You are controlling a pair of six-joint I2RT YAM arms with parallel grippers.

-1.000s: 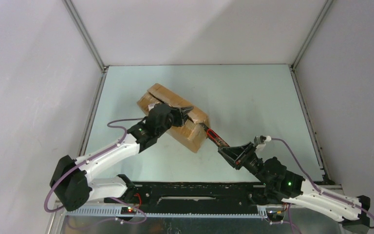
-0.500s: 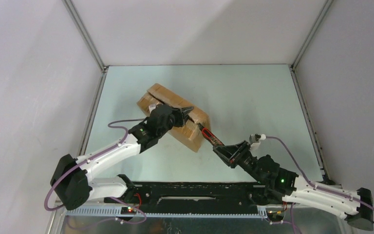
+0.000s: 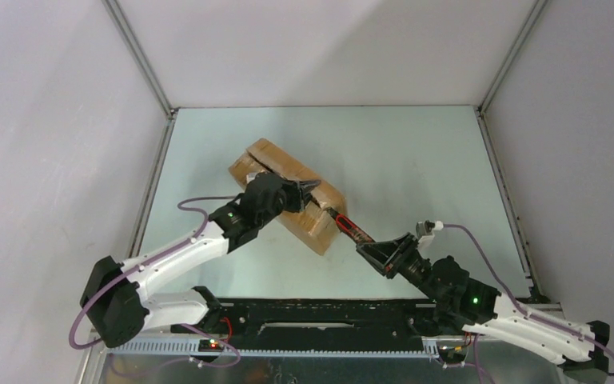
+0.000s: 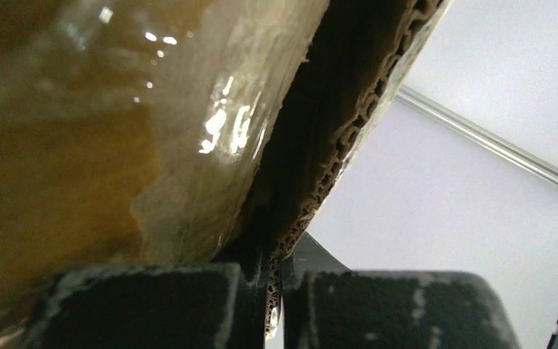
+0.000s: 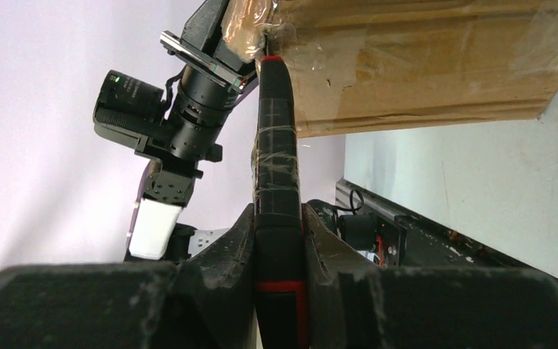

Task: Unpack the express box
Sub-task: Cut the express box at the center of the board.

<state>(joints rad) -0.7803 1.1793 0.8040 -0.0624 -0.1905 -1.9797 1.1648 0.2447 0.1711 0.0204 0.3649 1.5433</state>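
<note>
The express box (image 3: 281, 170) is a brown taped carton lying askew at mid-table. My left gripper (image 3: 310, 186) sits on top of it and is shut on the edge of a raised cardboard flap (image 4: 349, 123), pinched between the fingers (image 4: 152, 305); shiny tape (image 4: 211, 138) covers the carton beside it. My right gripper (image 3: 373, 245) is shut on a black cutter with red trim (image 3: 352, 230). In the right wrist view the cutter (image 5: 275, 145) stands up from the jaws (image 5: 280, 240) and its tip touches the taped seam at the box's (image 5: 421, 65) near end.
The pale green table (image 3: 416, 160) is ringed by metal rails (image 3: 504, 176) and white walls. The left arm's wrist and camera (image 5: 182, 116) show just left of the cutter. A black base rail (image 3: 320, 312) runs along the near edge.
My right arm swung slightly left with the cutter, then came back right. The box has shifted a little to the right. The left gripper keeps its hold on the flap.
</note>
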